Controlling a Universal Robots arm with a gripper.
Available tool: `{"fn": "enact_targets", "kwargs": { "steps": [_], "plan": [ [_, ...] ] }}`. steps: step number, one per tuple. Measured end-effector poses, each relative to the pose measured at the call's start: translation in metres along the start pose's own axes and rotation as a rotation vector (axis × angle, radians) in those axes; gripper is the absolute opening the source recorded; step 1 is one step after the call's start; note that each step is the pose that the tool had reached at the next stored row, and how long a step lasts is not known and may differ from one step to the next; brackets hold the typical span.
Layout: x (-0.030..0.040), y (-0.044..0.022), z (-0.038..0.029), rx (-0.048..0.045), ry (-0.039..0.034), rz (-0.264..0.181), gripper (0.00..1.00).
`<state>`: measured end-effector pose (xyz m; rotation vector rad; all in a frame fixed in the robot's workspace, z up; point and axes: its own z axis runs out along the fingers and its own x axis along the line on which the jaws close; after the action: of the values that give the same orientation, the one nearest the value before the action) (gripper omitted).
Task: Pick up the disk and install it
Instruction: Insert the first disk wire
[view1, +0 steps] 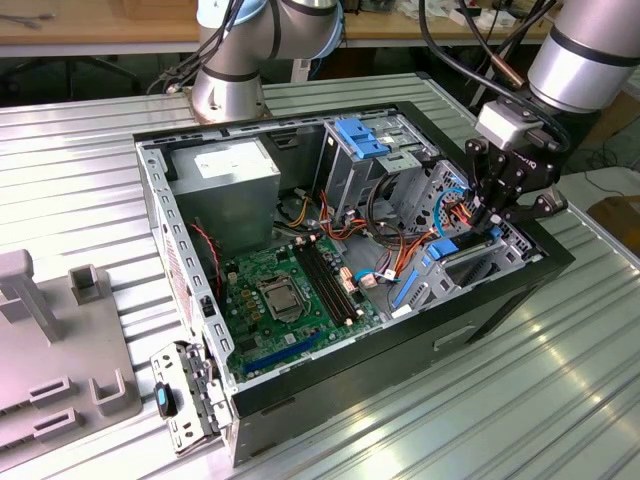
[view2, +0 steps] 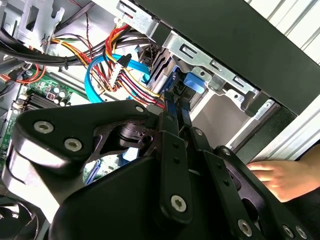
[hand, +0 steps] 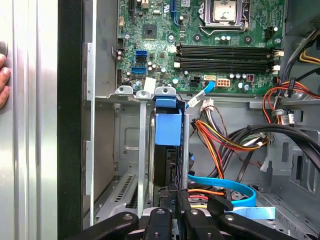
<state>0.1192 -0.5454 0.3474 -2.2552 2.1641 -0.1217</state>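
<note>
Disk (hand: 167, 131) upright between tool (hand: 175, 202) fingers

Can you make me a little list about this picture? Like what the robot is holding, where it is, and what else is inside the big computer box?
holding: the gripper is shut on the edge of the disk
disk: blue-framed, standing on edge in the metal bay
place: the corner of the open computer case at the exterior view's right
inside too: green motherboard, coloured wires, blue cable
nearby: a person's hand by the case
</note>
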Motion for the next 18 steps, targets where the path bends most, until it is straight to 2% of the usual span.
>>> {"fn": "enact_targets", "kwargs": {
  "steps": [18],
  "plan": [
    [0.0004,0.0002,0.0025,0.001,-0.0004,-0.009,0.16]
  ]
}}
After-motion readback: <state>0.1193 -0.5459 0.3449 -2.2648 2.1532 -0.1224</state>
